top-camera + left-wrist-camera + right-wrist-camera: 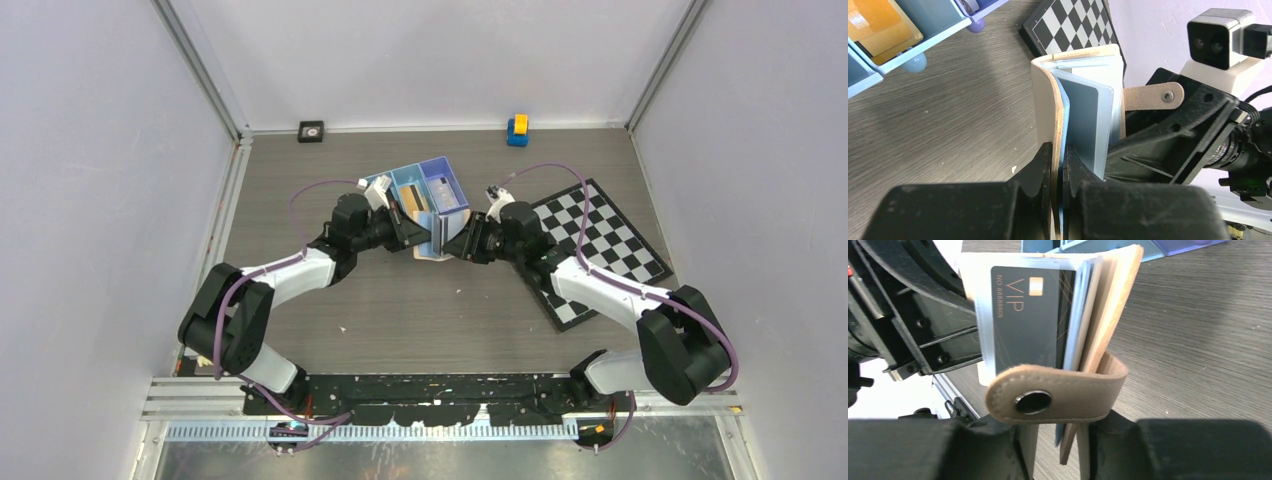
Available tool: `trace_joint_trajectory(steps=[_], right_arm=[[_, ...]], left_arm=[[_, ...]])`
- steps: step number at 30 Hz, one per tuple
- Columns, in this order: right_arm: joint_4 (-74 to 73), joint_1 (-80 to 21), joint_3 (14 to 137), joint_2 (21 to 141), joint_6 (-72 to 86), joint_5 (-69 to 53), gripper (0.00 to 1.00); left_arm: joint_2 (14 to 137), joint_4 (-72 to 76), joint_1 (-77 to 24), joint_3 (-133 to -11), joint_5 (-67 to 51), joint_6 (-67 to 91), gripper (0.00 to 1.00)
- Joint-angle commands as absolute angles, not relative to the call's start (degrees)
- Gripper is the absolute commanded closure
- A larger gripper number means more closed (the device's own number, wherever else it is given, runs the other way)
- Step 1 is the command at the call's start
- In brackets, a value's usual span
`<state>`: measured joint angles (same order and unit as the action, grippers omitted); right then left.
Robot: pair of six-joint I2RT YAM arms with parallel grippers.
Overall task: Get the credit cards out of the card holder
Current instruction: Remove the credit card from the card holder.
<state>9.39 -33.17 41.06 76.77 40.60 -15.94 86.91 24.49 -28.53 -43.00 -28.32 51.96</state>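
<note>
Top external view: the left claw [1057, 155] pinches tight on the cover of the one tan card holder [437, 247] above the table [400, 300]. The right claw [1058, 436] straddles its bottom edge, part open; I cannot tell whether it grips. One dark VIP card [1023, 315] shows inside.

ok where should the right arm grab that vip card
Probably the far short edge of the VIP card, beyond the snap tab, coming from the open side of the card holder: the tab crosses its near end, and the left gripper clamps the cover.
</note>
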Motion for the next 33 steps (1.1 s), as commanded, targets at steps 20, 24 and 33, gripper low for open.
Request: trace_joint_trajectory(steps=[20,24,33], right_arm=[[6.4,-33.6,43.6,74.6,39.2,-10.9,0.99],[6.4,-33.5,43.5,74.3,39.3,-10.8,0.99],[0.5,-35.4,47.2,76.6,37.2,-5.6,0.99]], left_arm=[[84.8,29.1,-27.1,-43.0,-32.5,54.3,0.32],[84.8,29.3,-27.1,-43.0,-32.8,54.0,0.3],[86.8,26.9,-29.8,-45.8,-33.3,51.3,0.28]])
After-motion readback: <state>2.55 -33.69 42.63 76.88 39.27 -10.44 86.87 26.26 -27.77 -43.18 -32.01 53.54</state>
